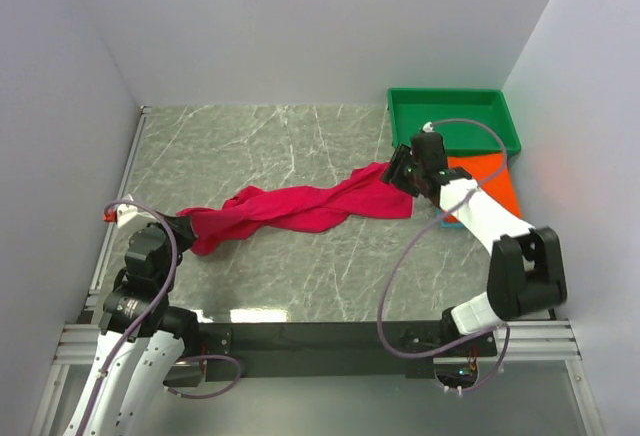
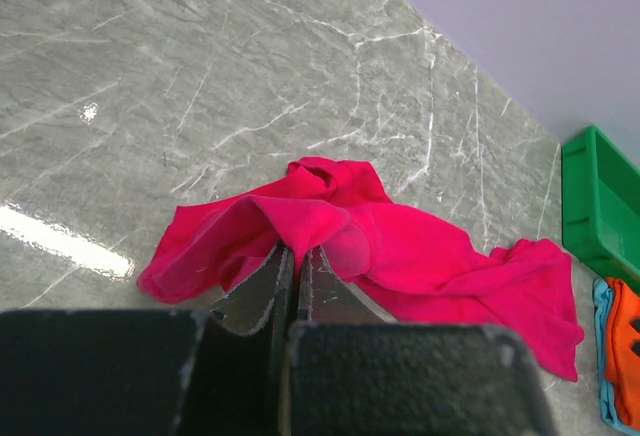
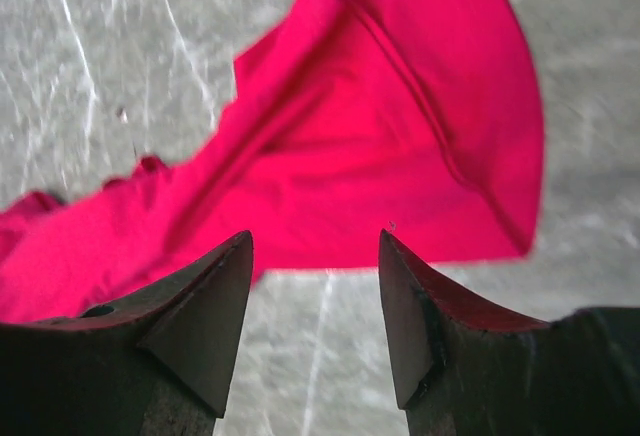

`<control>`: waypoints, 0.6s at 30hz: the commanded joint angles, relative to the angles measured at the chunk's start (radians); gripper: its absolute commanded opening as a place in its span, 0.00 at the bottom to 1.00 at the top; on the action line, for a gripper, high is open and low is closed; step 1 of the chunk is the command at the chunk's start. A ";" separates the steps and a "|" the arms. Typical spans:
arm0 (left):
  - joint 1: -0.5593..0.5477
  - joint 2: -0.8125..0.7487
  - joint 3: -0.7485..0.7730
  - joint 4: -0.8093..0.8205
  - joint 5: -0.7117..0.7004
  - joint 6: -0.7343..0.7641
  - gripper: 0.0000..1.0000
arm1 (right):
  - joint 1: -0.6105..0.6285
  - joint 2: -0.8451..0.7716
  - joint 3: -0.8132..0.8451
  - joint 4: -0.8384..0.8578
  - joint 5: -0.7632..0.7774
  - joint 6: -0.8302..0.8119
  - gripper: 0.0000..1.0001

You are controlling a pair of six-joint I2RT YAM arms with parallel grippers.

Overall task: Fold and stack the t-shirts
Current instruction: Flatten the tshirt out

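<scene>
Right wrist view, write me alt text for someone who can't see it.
A crimson-pink t-shirt lies rumpled across a grey marbled table, filling most of the frame. In the foreground the right arm's two dark jaws stand open, gripping nothing, with the shirt's near edge showing between them.

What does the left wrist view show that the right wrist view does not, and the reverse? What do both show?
Only the left wrist view: the left claw shut on a bunched fold of the crimson-pink t-shirt, the green tray at the right edge, and the orange t-shirt with a teal edge beside it.
Only the right wrist view: the right claw, open and holding nothing, with the shirt's flat end seen between its fingers.
Both: the crimson-pink t-shirt on the marble table.
</scene>
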 commanded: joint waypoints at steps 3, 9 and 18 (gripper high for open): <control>0.005 -0.018 -0.001 0.022 -0.012 -0.008 0.01 | 0.002 0.157 0.108 0.098 0.026 0.119 0.62; 0.005 -0.014 -0.001 0.021 -0.011 -0.005 0.01 | -0.004 0.332 0.222 0.138 0.017 0.201 0.63; 0.005 -0.014 -0.002 0.024 -0.008 -0.005 0.01 | -0.026 0.495 0.329 0.155 -0.014 0.254 0.59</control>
